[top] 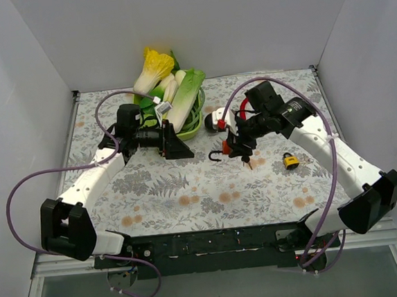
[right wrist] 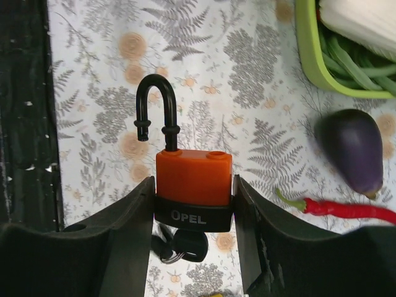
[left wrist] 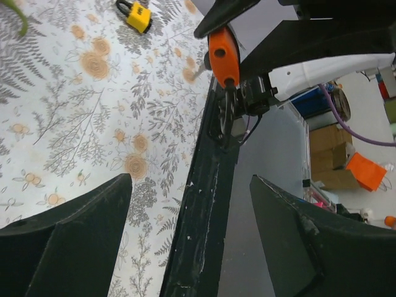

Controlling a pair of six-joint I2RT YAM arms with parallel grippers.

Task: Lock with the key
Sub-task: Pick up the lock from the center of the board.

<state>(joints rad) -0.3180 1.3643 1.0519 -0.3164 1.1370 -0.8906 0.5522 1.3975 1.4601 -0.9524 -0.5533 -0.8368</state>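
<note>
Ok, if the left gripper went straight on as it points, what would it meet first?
The left gripper would probably meet the orange padlock held in the right gripper; depth is unclear.

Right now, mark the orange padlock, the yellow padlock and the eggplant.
orange padlock [right wrist: 193, 178]: right wrist view, on the orange body just above the black band.
yellow padlock [top: 291, 160]: top external view, on the yellow body.
eggplant [right wrist: 352, 148]: right wrist view, on the middle of the purple skin.

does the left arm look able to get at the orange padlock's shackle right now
Probably yes: the shackle sticks out clear of the right gripper holding the padlock, and nothing stands between it and the open left gripper.
</note>
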